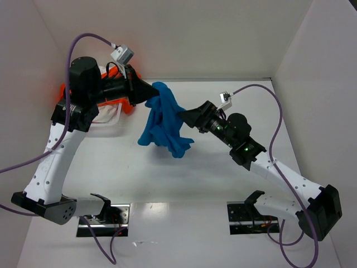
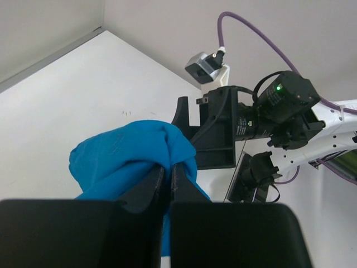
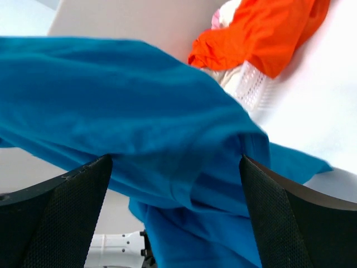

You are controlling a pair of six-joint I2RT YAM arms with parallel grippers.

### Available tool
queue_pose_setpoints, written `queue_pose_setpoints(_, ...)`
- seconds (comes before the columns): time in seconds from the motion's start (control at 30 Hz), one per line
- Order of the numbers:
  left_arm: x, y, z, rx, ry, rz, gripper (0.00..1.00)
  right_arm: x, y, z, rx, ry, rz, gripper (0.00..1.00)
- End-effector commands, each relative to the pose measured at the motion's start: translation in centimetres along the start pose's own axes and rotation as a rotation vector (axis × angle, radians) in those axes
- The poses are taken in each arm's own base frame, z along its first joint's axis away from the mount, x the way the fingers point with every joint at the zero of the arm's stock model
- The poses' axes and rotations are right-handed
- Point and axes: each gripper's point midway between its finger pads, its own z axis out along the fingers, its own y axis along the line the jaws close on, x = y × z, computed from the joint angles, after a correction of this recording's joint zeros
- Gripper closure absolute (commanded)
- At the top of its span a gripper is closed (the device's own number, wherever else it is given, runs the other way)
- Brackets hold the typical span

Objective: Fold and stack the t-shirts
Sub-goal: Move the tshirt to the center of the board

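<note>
A bright blue t-shirt (image 1: 163, 123) hangs bunched above the table's middle, its top pinched in my left gripper (image 1: 149, 92), which is shut on the blue cloth (image 2: 134, 151). My right gripper (image 1: 187, 116) stands open right against the shirt's right side; in the right wrist view the blue cloth (image 3: 145, 123) fills the space between its wide-apart fingers (image 3: 279, 206). An orange t-shirt (image 1: 120, 92) lies bunched at the back left behind the left arm, showing in the right wrist view as orange cloth (image 3: 262, 33) over a white, pinkish piece (image 3: 226, 14).
A white perforated basket (image 3: 245, 86) sits under the orange t-shirt at the back left (image 1: 109, 114). White walls close in the table at the back and both sides. Two black mounts (image 1: 103, 215) stand at the near edge.
</note>
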Motion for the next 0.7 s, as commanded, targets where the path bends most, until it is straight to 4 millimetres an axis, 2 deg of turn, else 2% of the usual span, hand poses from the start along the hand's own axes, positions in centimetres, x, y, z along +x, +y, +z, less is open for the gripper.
queue_pose_setpoints(0.0,-1.6,-1.3,0.1,0.064,-0.056,0.040,0.99,-0.1,0.9,-0.3,-0.034,-0.024,0.041,0.00)
queue_pose_setpoints(0.07,-1.4,-1.0,0.5,0.075,-0.055,0.042,0.99,-0.3,1.2,-0.3,-0.053,-0.035,0.062,0.00)
queue_pose_setpoints(0.13,-1.5,-1.4,0.5,0.093,-0.056,0.038,0.99,0.1,0.5,0.3,-0.038,-0.026,0.064,0.00)
queue_pose_setpoints(0.17,-1.1,-1.4,0.5,0.106,-0.045,0.032,0.99,-0.5,1.4,0.6,-0.060,-0.039,0.061,0.01)
queue_pose_setpoints(0.2,-1.0,-1.6,0.5,0.117,-0.042,0.033,0.99,-0.4,1.2,1.0,-0.054,-0.035,0.062,0.01)
queue_pose_setpoints(0.3,-0.4,-1.3,0.7,0.114,-0.028,0.019,0.99,-1.4,2.3,1.6,-0.078,-0.061,0.059,0.09)
queue_pose_setpoints(0.4,0.6,-0.8,0.9,0.108,-0.006,0.004,0.99,-2.4,3.1,2.2,-0.088,-0.091,0.058,0.36)
queue_pose_setpoints(0.43,0.6,-0.7,1.0,0.108,-0.006,0.014,0.99,-2.6,3.3,2.2,-0.097,-0.097,0.048,0.57)
queue_pose_setpoints(0.5,1.4,-0.3,1.1,0.103,0.012,0.005,0.99,-3.5,4.5,2.6,-0.111,-0.116,0.047,0.79)
queue_pose_setpoints(0.53,1.5,-0.1,1.1,0.091,0.015,-0.001,0.99,-3.4,4.1,2.6,-0.085,-0.101,0.034,0.87)
queue_pose_setpoints(0.57,1.7,0.4,1.1,0.065,0.017,0.001,0.99,-4.3,4.7,2.7,-0.076,-0.122,0.021,1.00)
queue_pose_setpoints(0.63,2.1,1.3,1.3,0.023,0.024,-0.003,0.98,-5.4,5.0,2.1,-0.057,-0.168,0.001,1.00)
queue_pose_setpoints(0.67,2.0,1.9,1.1,-0.023,0.012,0.011,0.98,-6.4,5.9,1.1,-0.060,-0.197,-0.016,1.00)
